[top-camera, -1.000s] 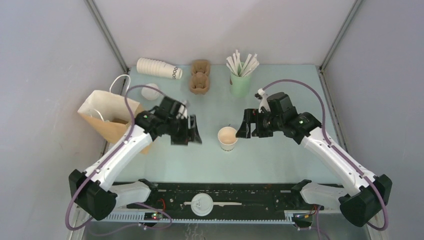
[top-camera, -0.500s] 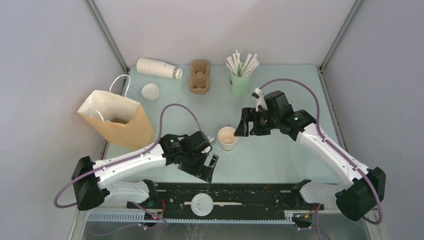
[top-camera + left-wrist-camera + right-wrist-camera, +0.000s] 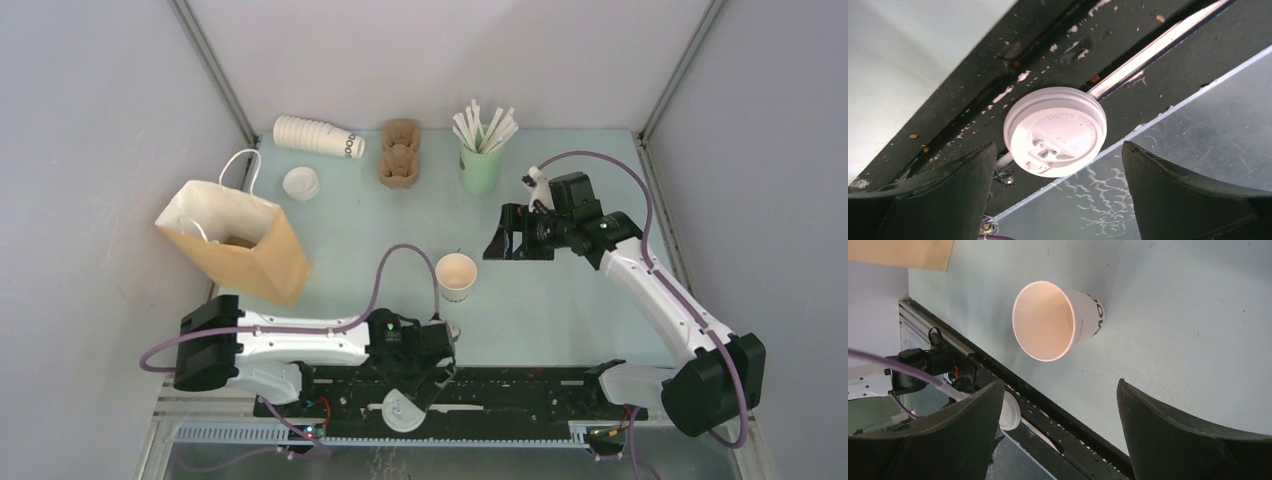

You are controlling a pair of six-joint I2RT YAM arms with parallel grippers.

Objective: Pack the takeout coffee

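Hanging low over the black rail at the near edge of the table, the left gripper has its jaws spread wide and grasps nothing. In the left wrist view the white lid shows in the gap between the two dark fingers, apart from both. The lid lies flat on the rail with its raised lettering up, across a pale strip that runs along the rail. From above, the left arm lies stretched out along the near edge, its wrist bent down toward the lid.

The right gripper is also spread wide with nothing in it. It hangs above the table, to the right of the paper cup and clear of it, pointing toward it. The cup stands upright on the table near the middle, mouth open and no lid on it, with dark letters on its side. Cup and lid are apart: the cup on the table, the lid on the rail nearer the arm bases.

A brown paper bag stands open at the left of the table. Along the far edge lie a stack of cups on its side, a cardboard cup carrier and a green cup holding white sticks. A second small white lid lies between the bag and the stack.
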